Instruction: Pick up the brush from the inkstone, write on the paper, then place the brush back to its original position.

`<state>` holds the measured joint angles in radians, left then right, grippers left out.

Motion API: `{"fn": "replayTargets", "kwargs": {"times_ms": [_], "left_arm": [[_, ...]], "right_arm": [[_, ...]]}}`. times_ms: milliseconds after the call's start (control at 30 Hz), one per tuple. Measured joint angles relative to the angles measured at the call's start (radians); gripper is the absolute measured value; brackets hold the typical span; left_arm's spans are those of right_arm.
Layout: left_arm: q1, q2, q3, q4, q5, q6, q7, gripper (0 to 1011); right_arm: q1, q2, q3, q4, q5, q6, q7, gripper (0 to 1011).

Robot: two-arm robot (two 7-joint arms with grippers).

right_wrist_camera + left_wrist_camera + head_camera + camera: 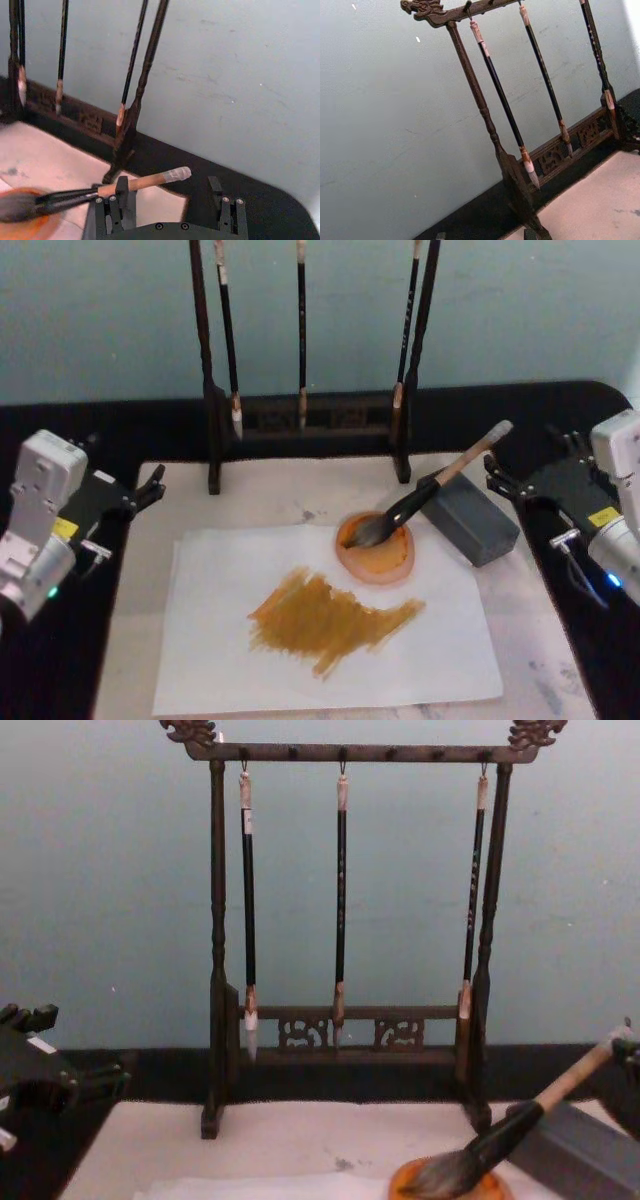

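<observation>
Jaws of both grippers stand apart and empty: left gripper [152,485] at the mat's [280,490] left edge, right gripper [497,478] near the brush's top end. Brush [435,480] lies tilted, tuft down in the inkstone [385,565], handle rising back-right across a grey block [475,525]. Head view gives the paper [420,660] bearing ochre strokes [330,620]; chest view gives the rack's carved top rail [400,753] and three hanging slim brushes [341,890]. Off-white mat on black counter [110,430]; blue-green wall [100,310] behind.

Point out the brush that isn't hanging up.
The thick light-handled brush: its tuft rests in the inkstone, handle leaning on the grey block. The slim brushes hang from the rack.
</observation>
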<state>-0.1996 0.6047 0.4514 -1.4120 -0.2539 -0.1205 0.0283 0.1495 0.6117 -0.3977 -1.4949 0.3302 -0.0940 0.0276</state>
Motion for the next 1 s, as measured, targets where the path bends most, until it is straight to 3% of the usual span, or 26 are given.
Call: {"fn": "replayTargets", "kwargs": {"times_ms": [67,167,233,300,333,367,433,467,500,567,600,700,767,900,1000], "left_arm": [[0.0,0.0,0.0,0.0,0.0,0.0,0.0,1010],[0.0,0.0,0.0,0.0,0.0,0.0,0.0,1009],[0.0,0.0,0.0,0.0,0.0,0.0,0.0,1010],[0.0,0.0,0.0,0.0,0.0,0.0,0.0,1010],[0.0,0.0,0.0,0.0,0.0,0.0,0.0,1010],[0.0,0.0,0.0,0.0,0.0,0.0,0.0,1010],[0.0,0.0,0.0,0.0,0.0,0.0,0.0,1010],[0.0,0.0,0.0,0.0,0.0,0.0,0.0,1010],[0.0,0.0,0.0,0.0,0.0,0.0,0.0,1010],[0.0,0.0,0.0,0.0,0.0,0.0,0.0,1010],[0.0,0.0,0.0,0.0,0.0,0.0,0.0,1010],[0.0,0.0,0.0,0.0,0.0,0.0,0.0,1009],[0.0,0.0,0.0,0.0,0.0,0.0,0.0,1010],[0.0,0.0,0.0,0.0,0.0,0.0,0.0,1010],[0.0,0.0,0.0,0.0,0.0,0.0,0.0,1010]], "right_arm": [[-0.013,0.0,0.018,-0.015,0.034,0.009,0.017,1000],[-0.047,-0.007,0.07,-0.044,0.145,0.045,0.067,1000],[-0.059,-0.012,0.093,-0.051,0.192,0.064,0.088,1000],[-0.079,-0.027,0.13,-0.059,0.279,0.102,0.12,1000],[-0.091,-0.041,0.159,-0.061,0.344,0.134,0.141,1000],[-0.091,-0.041,0.159,-0.061,0.344,0.134,0.141,1000],[-0.11,-0.079,0.219,-0.057,0.476,0.208,0.17,1000],[-0.11,-0.079,0.219,-0.057,0.476,0.208,0.17,1000],[-0.117,-0.103,0.248,-0.052,0.55,0.25,0.175,1000],[-0.123,-0.13,0.279,-0.044,0.628,0.286,0.175,1000],[-0.127,-0.157,0.305,-0.033,0.705,0.318,0.173,1000],[-0.129,-0.194,0.337,-0.016,0.791,0.347,0.167,1000],[-0.125,-0.229,0.36,0.004,0.875,0.375,0.157,1000],[-0.112,-0.262,0.371,0.027,0.951,0.395,0.156,1000],[-0.094,-0.277,0.371,0.048,0.984,0.403,0.161,1000]]}}
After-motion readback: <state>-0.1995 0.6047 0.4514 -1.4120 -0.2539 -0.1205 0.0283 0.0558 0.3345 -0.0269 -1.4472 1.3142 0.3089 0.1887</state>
